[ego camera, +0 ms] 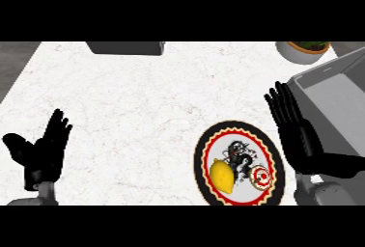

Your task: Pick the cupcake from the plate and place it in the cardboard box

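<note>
Head view: plate [265, 144] sits low right on the counter [143, 96]. A yellow lump [222, 176] is on its lower left, a lemon, not the cupcake. Grey box [335, 91] at the right edge, touching or just beside the plate; it looks grey rather than cardboard, contents not visible.

Step in hand, I'd judge: reach, nothing grasped yet. To do it well, shift the right hand [298, 137] left over the red-and-white cupcake, descend straight, close around its sides, lift clear of the rim before swinging right.

Right hand: flat, fingers straight, pointing up-frame, between plate and box, holding nothing. Left hand [41, 149]: resting open at far left, also holding nothing.
</note>
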`<state>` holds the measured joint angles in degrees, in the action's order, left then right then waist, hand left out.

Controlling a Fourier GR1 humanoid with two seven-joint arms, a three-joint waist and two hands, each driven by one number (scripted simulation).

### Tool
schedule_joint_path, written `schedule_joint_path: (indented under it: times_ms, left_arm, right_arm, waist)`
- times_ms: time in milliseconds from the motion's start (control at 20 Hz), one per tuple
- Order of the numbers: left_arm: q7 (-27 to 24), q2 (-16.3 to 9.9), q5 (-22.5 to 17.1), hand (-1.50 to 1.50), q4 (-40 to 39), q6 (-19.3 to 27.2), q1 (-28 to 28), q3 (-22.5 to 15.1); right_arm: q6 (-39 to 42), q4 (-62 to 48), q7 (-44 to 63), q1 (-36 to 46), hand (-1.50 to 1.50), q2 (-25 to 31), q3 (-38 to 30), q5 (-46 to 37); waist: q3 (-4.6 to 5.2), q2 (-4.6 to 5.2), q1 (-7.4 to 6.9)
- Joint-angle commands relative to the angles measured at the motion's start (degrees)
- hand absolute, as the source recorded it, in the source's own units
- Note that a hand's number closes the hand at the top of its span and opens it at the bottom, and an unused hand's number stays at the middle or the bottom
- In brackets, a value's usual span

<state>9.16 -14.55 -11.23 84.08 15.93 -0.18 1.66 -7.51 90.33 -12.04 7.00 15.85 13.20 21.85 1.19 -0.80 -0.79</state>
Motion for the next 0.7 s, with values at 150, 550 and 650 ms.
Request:
schedule_joint_path:
  times_ms: [150, 550, 650]
  left_arm:
    - [-6.5, -7.5, 5.4, 0.00, 5.7, -9.5, -5.8, -5.5]
    - [-12.0, -10.4, 8.3, 0.00, 5.2, -17.6, -12.3, -10.1]
    - [-11.7, -11.0, 7.7, 0.00, 8.4, -18.9, -9.5, -10.9]
  right_arm:
    - [9.9, 8.4, 4.4, 8.4, -1.50, 14.2, -5.2, 0.8]
    - [25.8, 2.6, -9.5, 6.4, -1.50, 31.8, -10.2, -8.3]
    - [26.3, 1.4, -16.9, 6.4, -1.50, 33.8, -10.0, -14.8]
  waist:
    - [-1.14, -0.20, 2.49]
    - [-1.26, 0.98, 1.88]
    - [-1.31, 0.86, 0.68]
